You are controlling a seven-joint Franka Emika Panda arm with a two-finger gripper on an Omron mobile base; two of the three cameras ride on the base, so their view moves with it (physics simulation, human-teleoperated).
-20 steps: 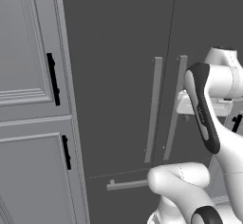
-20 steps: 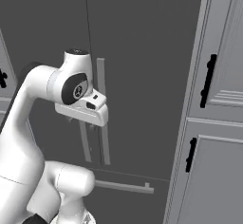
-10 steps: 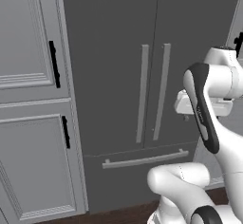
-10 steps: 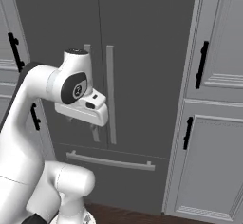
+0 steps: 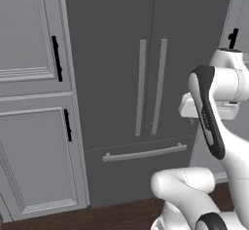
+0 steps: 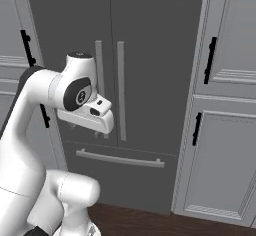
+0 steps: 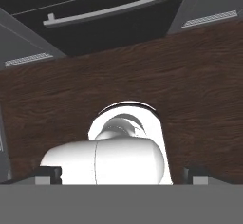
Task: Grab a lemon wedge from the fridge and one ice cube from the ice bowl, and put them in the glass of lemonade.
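The fridge [image 5: 121,78] stands straight ahead, tall and dark grey, with both doors shut. Two long vertical bar handles [image 5: 150,85] meet at its middle, and a horizontal drawer handle [image 5: 145,152] runs below them. In the right base view the fridge [image 6: 150,40] shows the same shut doors. My gripper [image 7: 123,174] hangs in front of the fridge and points down at the floor. It is open, its dark fingertips [image 7: 48,172] wide apart with nothing between them. The lemon wedge, the ice bowl and the glass of lemonade are out of view.
Panelled light-grey cabinets with black handles flank the fridge, one on its left [image 5: 34,102] and one on its right [image 6: 225,130]. Dark wood floor [image 7: 190,76] runs along the base of the fridge and cabinets.
The whole picture has shifted: the base has moved, so the fridge now looks farther off and more centred, with its drawer handle and the floor in view. The arm keeps its pose, gripper open.
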